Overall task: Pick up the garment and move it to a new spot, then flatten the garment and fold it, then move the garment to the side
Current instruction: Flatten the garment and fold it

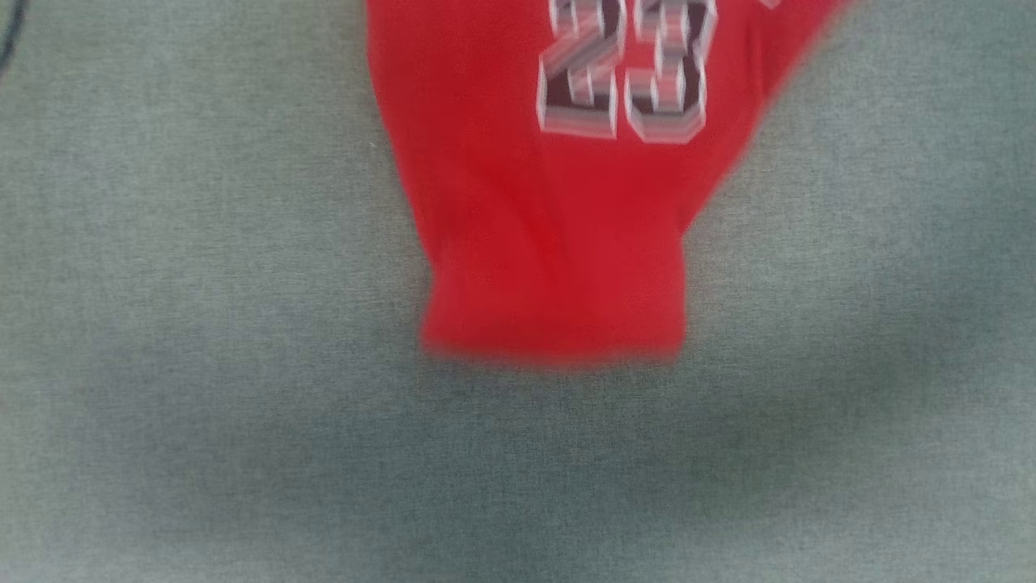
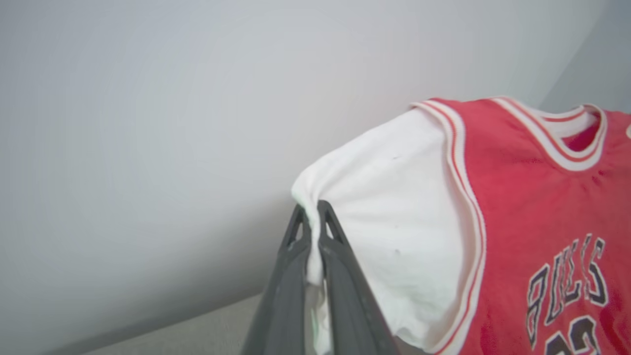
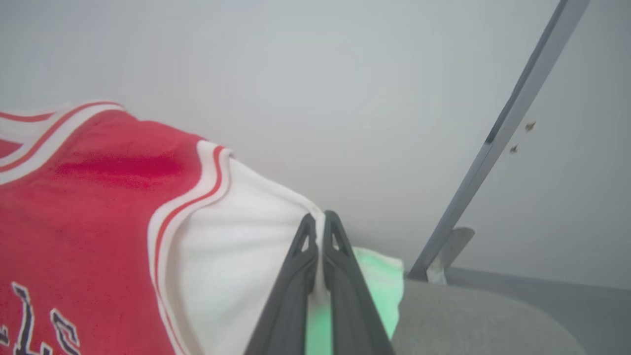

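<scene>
The garment (image 1: 550,243) is a red shirt with "23" on its front, hanging down over the grey cloth surface (image 1: 202,324) in the head view, its lower hem free. In the left wrist view my left gripper (image 2: 311,214) is shut on the edge of one white sleeve (image 2: 394,222), with the red front and "BULLS" lettering to the right. In the right wrist view my right gripper (image 3: 319,222) is shut on the other white sleeve (image 3: 236,256); the red body (image 3: 74,222) hangs to the left.
A pale wall stands behind the garment in both wrist views. A grey metal bar (image 3: 503,133) slants up at the right of the right wrist view, above the grey cloth surface's rounded edge (image 3: 473,315).
</scene>
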Available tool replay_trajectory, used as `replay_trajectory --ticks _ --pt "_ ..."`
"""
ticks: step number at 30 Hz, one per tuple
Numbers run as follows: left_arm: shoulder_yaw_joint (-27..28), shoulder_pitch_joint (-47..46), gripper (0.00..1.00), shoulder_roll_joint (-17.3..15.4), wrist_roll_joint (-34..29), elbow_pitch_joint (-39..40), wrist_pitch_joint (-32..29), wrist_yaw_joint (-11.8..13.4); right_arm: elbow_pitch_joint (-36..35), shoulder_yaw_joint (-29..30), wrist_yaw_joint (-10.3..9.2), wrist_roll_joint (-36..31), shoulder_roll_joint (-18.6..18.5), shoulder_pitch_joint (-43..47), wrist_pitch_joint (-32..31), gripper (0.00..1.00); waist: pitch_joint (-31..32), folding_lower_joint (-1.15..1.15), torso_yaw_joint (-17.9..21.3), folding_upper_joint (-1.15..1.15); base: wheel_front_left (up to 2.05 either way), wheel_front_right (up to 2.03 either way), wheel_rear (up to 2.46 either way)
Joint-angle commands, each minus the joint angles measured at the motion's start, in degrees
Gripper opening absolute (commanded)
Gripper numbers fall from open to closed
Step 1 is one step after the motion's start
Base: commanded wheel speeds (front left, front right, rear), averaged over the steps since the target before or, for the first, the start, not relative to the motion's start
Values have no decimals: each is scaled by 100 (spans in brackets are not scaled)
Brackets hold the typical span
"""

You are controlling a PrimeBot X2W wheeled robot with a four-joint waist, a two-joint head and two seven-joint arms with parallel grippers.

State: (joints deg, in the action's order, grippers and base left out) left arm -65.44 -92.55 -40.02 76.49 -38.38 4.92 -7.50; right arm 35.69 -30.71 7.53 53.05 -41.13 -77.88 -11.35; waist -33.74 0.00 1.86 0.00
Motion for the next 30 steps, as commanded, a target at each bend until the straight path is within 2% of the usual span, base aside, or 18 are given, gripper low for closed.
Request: replay_trajectory --ticks 1,2,4,9,11,14,18,21,30 --pt "127 -151 0 119 123 -180 167 6 281 188 -9 -138 145 -290 222 0 70 0 -18 0 0 0 0" --pt "350 -440 0 252 176 -553 532 8 796 459 -9 -383 417 -746 509 0 87 0 -36 0 0 0 0" --pt "615 -756 0 397 281 -840 792 9 1287 766 -10 -630 648 -1268 886 0 112 0 -48 0 0 0 0" --pt "1922 -1469 0 684 775 -931 1033 12 2331 1508 -12 -1156 1013 -2464 1943 0 182 0 -95 0 0 0 0" --pt "2260 -1349 0 770 712 -813 1037 13 2627 1624 -14 -1238 1196 -2680 2097 0 238 0 -116 0 0 0 0" --pt "2242 -893 0 771 558 -658 1030 12 2791 1538 -11 -1274 1281 -2666 1938 0 347 0 -137 0 0 0 0" --pt "2208 -363 0 664 748 -442 1015 11 2719 1294 -11 -1228 1294 -2257 1698 0 414 0 -132 0 0 0 0" --pt "2034 487 0 511 979 -6 864 11 2333 952 -10 -1025 1190 -1655 1354 0 483 0 -142 0 0 0 0" --pt "1783 3151 0 -283 1684 1790 675 10 523 452 -10 139 248 909 444 0 750 0 -197 0 0 0 0"
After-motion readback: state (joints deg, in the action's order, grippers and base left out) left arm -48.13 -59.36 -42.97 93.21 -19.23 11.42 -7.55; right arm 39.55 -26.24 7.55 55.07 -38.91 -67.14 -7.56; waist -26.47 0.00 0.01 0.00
